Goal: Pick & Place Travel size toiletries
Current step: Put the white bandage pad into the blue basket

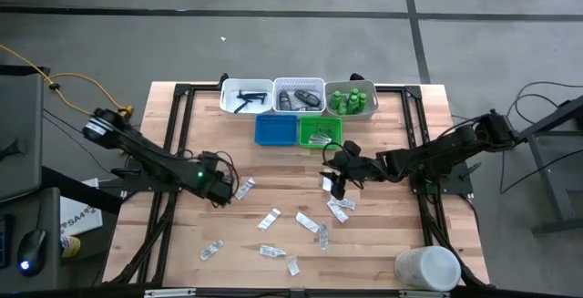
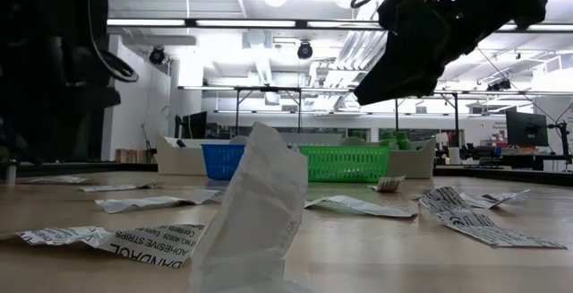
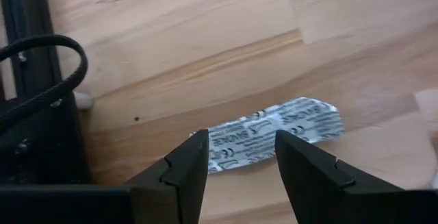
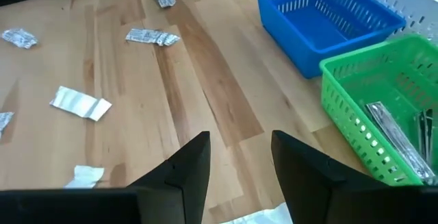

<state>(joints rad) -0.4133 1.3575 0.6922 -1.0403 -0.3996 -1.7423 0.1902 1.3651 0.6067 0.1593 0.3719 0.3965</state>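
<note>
Foil-white packet (image 3: 274, 132) lies flat on the wood well left of the green basket (image 1: 320, 131). Left gripper (image 3: 241, 172) hovers over it, fingers apart and empty. Light, crinkly and slippery, so pinch across its middle. Right gripper (image 4: 239, 166), beside the basket, is parted and empty.

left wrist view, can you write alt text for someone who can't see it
The left pincer, fingers apart, hovers over a flat white printed packet lying on the pale wooden table. A black cable and dark frame sit at one edge.
</note>
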